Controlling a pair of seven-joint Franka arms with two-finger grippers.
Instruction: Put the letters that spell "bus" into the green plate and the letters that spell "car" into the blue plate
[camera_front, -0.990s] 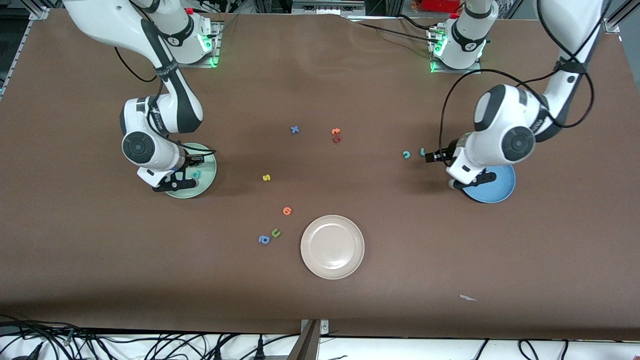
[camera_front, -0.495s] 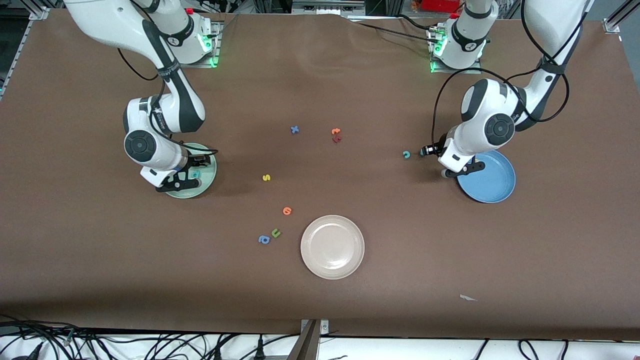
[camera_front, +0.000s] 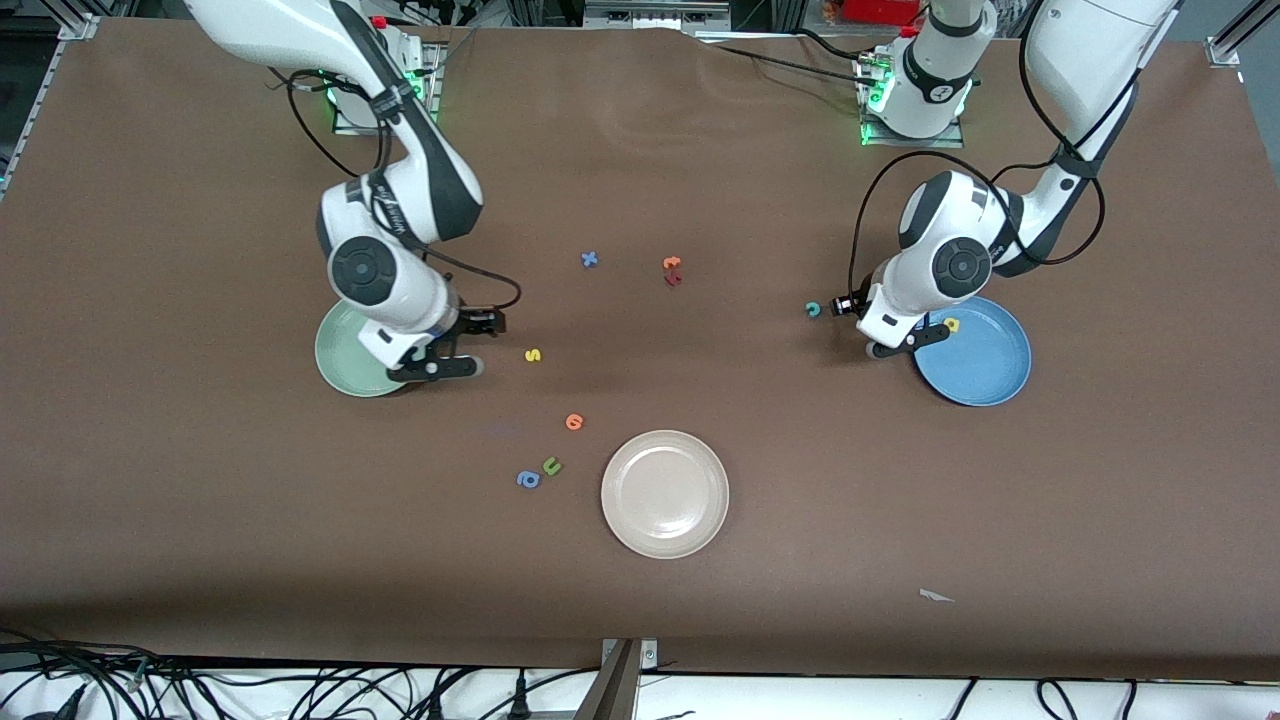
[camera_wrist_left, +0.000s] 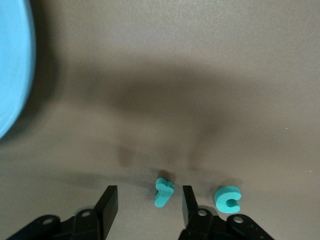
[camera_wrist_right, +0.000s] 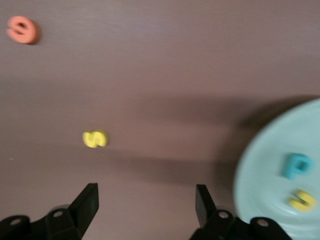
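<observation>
My left gripper (camera_front: 847, 305) (camera_wrist_left: 148, 202) is open, low over the table beside the blue plate (camera_front: 985, 365) (camera_wrist_left: 12, 65). The teal r (camera_wrist_left: 163, 192) lies between its fingers, untouched. The teal c (camera_front: 813, 309) (camera_wrist_left: 228, 199) lies just outside one finger. A yellow a (camera_front: 952, 324) rests in the blue plate. My right gripper (camera_front: 487, 322) (camera_wrist_right: 146, 200) is open and empty, between the green plate (camera_front: 345, 355) (camera_wrist_right: 265, 165) and the yellow s (camera_front: 533, 354) (camera_wrist_right: 95, 139). The teal b (camera_wrist_right: 298, 165) and yellow u (camera_wrist_right: 302, 201) lie in the green plate.
A beige plate (camera_front: 665, 493) sits nearer the front camera. Near it lie an orange letter (camera_front: 574, 421), a green u (camera_front: 551, 466) and a blue a-like letter (camera_front: 528, 479). A blue x (camera_front: 590, 259) and orange and red letters (camera_front: 672, 270) lie mid-table.
My right gripper has left the green plate and swung toward the yellow s. My left gripper has moved off the blue plate to the teal r, uncovering the yellow a in the plate.
</observation>
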